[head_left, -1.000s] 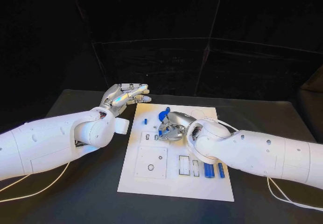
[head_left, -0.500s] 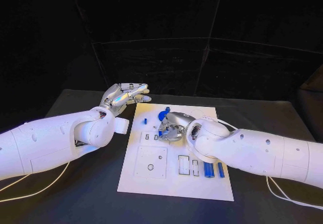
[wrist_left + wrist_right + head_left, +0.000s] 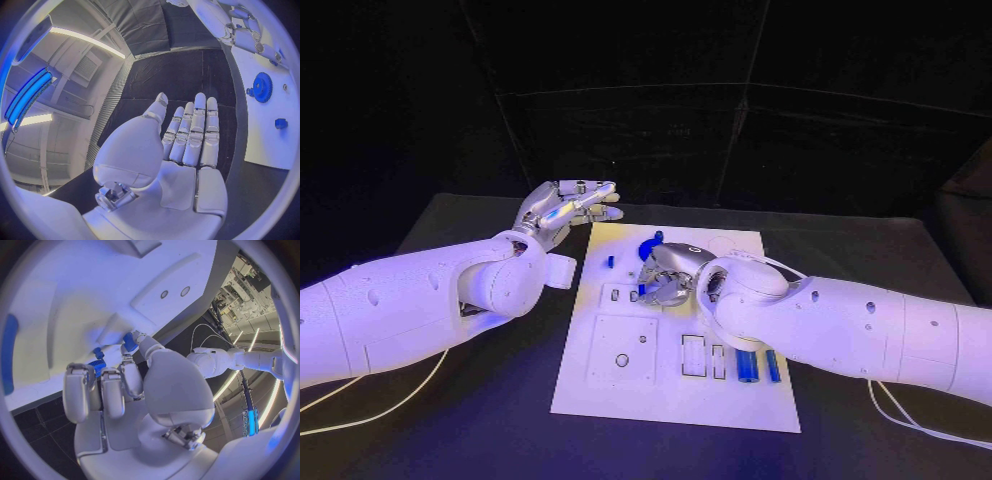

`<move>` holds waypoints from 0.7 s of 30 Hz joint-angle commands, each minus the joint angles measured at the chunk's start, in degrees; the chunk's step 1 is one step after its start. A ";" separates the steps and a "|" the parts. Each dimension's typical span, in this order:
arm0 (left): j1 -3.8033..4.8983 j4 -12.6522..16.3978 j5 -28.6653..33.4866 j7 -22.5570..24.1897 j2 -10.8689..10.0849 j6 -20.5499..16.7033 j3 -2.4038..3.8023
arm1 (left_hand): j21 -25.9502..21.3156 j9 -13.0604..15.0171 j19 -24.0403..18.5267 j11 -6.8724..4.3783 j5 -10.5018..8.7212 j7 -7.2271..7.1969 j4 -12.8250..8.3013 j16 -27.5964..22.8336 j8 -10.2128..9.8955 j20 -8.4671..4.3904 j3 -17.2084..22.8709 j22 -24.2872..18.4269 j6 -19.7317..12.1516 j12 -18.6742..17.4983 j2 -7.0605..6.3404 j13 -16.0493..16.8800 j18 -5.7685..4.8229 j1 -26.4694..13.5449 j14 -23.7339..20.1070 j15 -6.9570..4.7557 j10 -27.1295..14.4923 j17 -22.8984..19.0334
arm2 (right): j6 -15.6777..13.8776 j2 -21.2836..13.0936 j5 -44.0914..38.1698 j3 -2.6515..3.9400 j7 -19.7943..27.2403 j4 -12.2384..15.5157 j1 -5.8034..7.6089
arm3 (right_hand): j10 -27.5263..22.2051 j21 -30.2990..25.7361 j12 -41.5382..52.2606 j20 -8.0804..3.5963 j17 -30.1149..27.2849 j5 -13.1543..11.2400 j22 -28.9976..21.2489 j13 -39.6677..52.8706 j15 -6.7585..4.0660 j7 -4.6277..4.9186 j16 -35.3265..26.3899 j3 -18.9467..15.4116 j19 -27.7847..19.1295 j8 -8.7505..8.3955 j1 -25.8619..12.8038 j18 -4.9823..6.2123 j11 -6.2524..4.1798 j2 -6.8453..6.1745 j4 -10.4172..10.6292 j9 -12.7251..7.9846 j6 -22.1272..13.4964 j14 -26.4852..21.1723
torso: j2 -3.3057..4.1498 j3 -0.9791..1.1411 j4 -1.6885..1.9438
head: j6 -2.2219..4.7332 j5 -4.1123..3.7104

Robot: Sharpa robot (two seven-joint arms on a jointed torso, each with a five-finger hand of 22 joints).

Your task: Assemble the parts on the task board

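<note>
The white task board (image 3: 678, 385) lies in the middle of the black table. My right hand (image 3: 668, 273) is low over its far half, fingers curled down. In the right wrist view its thumb and a fingertip (image 3: 127, 361) pinch a small blue part (image 3: 130, 342) against the board (image 3: 75, 295), with a blue gear (image 3: 97, 365) just behind the fingers. A blue gear (image 3: 651, 244) and a small blue peg (image 3: 610, 260) sit on the board's far left part. My left hand (image 3: 568, 207) hovers open beside the board's far left corner, fingers straight (image 3: 190, 137), holding nothing.
Two blue bars (image 3: 747, 365) lie side by side on the board's near right part, beside white rectangular slots (image 3: 695, 354) and a square plate (image 3: 626, 347). The left wrist view has the gear (image 3: 261, 87) and the peg (image 3: 280, 123) on the board (image 3: 265, 142).
My right hand has crept slightly toward the board's left side, staying low over it. The left hand has not moved.
</note>
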 commanded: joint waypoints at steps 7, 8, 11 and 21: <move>0.10 -0.03 -0.26 0.34 0.09 0.63 0.05 | -0.37 -0.03 0.48 -0.07 -0.31 0.30 -0.37 -0.23 -0.01 -0.05 0.09 -0.08 0.16 -0.16 0.13 -0.03 0.79 -0.17 0.38 0.14 0.32 0.09 | 2.95 -0.17 -0.90 -0.27 -1.74 0.09 -0.31 | -0.68 -0.39 -0.59 0.12 14.42 -2.58 3.65 -0.34 0.11 0.21 0.02 -0.13 1.47 -0.86 0.10 -0.34 0.07 -1.39 -0.59 0.03 -0.02 5.91 | 0.03 0.04 0.00 | -0.22 -0.14; 0.10 -0.03 -0.26 0.33 0.08 0.62 0.05 | -0.37 -0.03 0.48 -0.07 -0.31 0.30 -0.37 -0.23 -0.01 -0.05 0.09 -0.08 0.16 -0.16 0.13 -0.03 0.79 -0.17 0.38 0.14 0.32 0.09 | 2.96 -0.20 -0.90 -0.27 -1.81 0.13 -0.31 | -0.71 -0.41 -0.65 0.15 14.42 -3.29 3.63 -0.40 0.15 0.26 0.02 -0.16 1.47 -1.01 0.13 -0.34 0.10 -1.54 -0.70 0.03 -0.08 5.91 | 0.06 0.03 -0.01 | -0.28 -0.15; 0.10 -0.04 -0.26 0.32 0.06 0.61 0.05 | -0.37 -0.03 0.48 -0.07 -0.31 0.30 -0.37 -0.23 -0.01 -0.05 0.09 -0.08 0.16 -0.16 0.13 -0.03 0.79 -0.17 0.38 0.14 0.32 0.09 | 2.99 -0.25 -0.91 -0.27 -1.97 0.21 -0.31 | -0.82 -0.46 -0.82 0.21 14.41 -4.12 3.54 -0.59 0.22 0.38 0.01 -0.29 1.44 -1.33 0.07 -0.32 0.20 -1.86 -0.82 0.00 -0.32 5.91 | 0.06 0.00 -0.01 | -0.35 -0.22; 0.10 -0.08 -0.26 0.29 0.08 0.62 0.05 | -0.37 -0.03 0.48 -0.07 -0.31 0.30 -0.37 -0.23 -0.01 -0.05 0.09 -0.08 0.16 -0.16 0.13 -0.03 0.79 -0.17 0.38 0.14 0.32 0.09 | 2.99 -0.26 -0.92 -0.27 -2.13 0.29 -0.31 | -0.95 -0.56 -1.01 0.32 14.29 -4.56 3.35 -0.79 0.36 0.59 -0.05 -0.59 1.38 -1.80 -0.35 -0.29 0.38 -2.17 -0.69 -0.03 -0.76 5.88 | 0.07 0.03 -0.01 | -0.54 -0.30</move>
